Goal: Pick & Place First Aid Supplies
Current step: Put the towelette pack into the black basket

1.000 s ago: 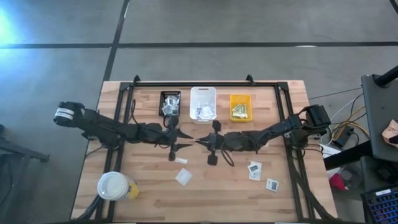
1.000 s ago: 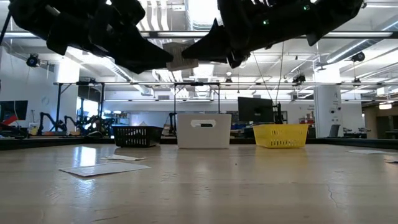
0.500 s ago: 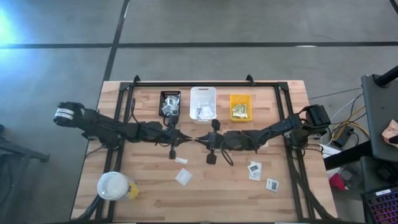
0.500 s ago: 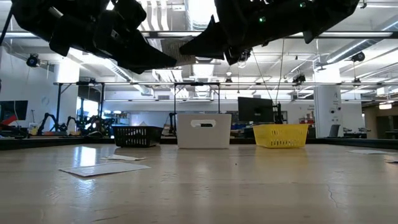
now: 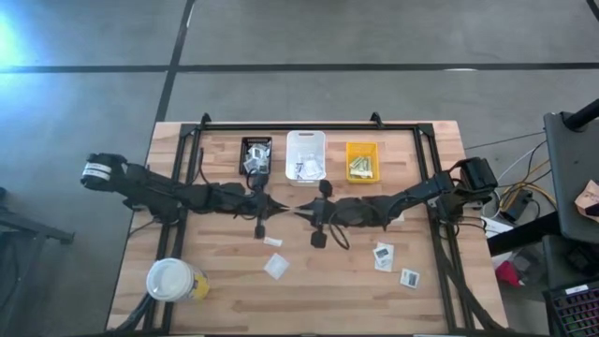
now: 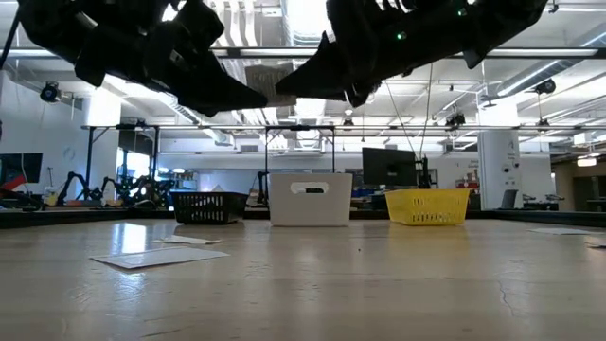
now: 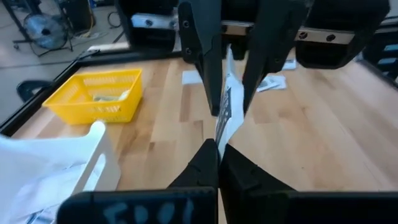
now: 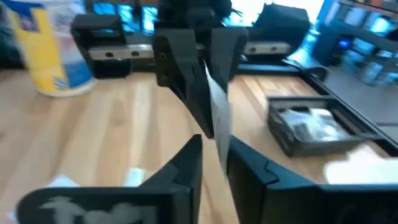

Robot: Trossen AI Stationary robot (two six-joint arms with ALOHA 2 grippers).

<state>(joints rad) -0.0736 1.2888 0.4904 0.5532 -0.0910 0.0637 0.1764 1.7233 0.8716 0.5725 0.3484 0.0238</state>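
One of the first aid supplies, a small white packet with dark print (image 7: 227, 102), hangs in the air over the table's middle (image 6: 270, 80). My left gripper (image 7: 217, 148) reaches in from the left and is shut on it. My right gripper (image 8: 215, 155) faces it from the right, open, one finger on each side of the packet's other end. More packets (image 5: 276, 267) (image 5: 384, 256) (image 5: 409, 277) lie flat on the table's near half. My left gripper pinches the packet's edge nearest to it (image 7: 221, 127) between its two fingertips. The fingers come in level from the table's left. The packet stands on edge, upright, lifted well clear of the table.
A black bin (image 5: 255, 154), a white bin (image 5: 305, 155) and a yellow bin (image 5: 361, 161) stand in a row at the far side. A white-lidded cup (image 5: 173, 279) stands near the front left corner. A small packet (image 5: 272, 241) lies below the grippers.
My left gripper, open a second ago, has shut on the packet held up by my right gripper. My right gripper's fingers have then parted a little. Both arms stay where they were, and the packet stays in the air between them.
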